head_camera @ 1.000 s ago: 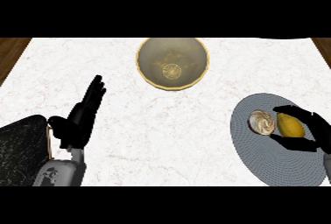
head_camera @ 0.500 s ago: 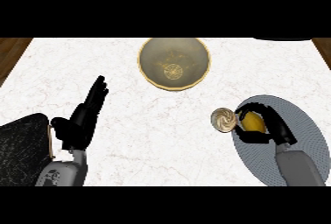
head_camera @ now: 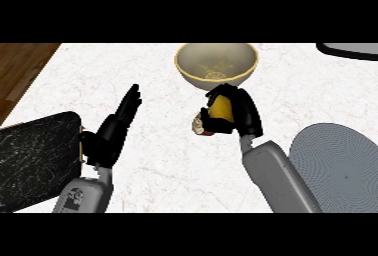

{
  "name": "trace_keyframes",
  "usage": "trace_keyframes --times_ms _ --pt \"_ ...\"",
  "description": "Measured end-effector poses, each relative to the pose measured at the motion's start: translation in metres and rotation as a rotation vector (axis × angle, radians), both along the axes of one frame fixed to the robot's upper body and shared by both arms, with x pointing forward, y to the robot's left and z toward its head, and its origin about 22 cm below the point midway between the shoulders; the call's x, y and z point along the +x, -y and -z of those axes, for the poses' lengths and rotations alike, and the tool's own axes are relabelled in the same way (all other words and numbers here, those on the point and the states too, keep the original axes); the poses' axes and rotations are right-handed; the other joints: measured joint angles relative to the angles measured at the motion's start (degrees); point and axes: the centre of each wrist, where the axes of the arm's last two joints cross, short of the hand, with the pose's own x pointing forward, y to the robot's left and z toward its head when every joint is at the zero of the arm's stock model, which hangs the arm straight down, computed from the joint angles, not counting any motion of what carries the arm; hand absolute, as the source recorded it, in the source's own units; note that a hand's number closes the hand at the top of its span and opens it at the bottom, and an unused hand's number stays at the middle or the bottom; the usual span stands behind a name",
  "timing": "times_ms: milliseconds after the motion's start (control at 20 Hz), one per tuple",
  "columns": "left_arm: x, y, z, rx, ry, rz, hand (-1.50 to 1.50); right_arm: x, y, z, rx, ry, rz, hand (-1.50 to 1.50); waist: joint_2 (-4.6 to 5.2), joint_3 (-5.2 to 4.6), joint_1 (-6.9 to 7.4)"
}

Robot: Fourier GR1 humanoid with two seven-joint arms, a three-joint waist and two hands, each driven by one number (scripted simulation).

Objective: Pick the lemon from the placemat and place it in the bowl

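While the bowl sits at the table's far edge, bare marble runs betw. it and the grey placemat at the near right edge. Right hand hangs just short of the bowl's near rim, fingers curled round the lemon. Left hand rests w/ fingers straight, near the left edge.

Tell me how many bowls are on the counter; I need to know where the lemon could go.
1: the tan bowl at the counter's far edge, just beyond the right hand holding the lemon. A dark rim at the top right corner is cut off; it cannot be identified.
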Motion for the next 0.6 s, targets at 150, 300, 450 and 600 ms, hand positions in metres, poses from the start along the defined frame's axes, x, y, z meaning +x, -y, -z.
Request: trace_keyframes --times_ms 150,300,450,600 --pt "0.003 0.004 -0.001 0.004 -0.004 0.016 0.0 0.003 -0.037 -0.031 0.016 0.115 0.034 1.5 -0.04 -0.03 0.57" --pt "0.004 0.005 -0.002 0.004 -0.004 0.022 0.0 0.004 -0.069 -0.057 -0.003 0.229 0.072 1.5 -0.2 -0.13 0.56" --pt "0.005 0.005 0.0 0.007 -0.009 0.011 0.0 0.005 -0.098 -0.083 -0.037 0.319 0.104 1.5 -0.39 -0.24 0.1" --pt "0.007 0.005 0.001 0.009 -0.013 -0.002 0.0 0.007 -0.123 -0.109 -0.087 0.365 0.138 1.5 -0.54 -0.3 -0.59"
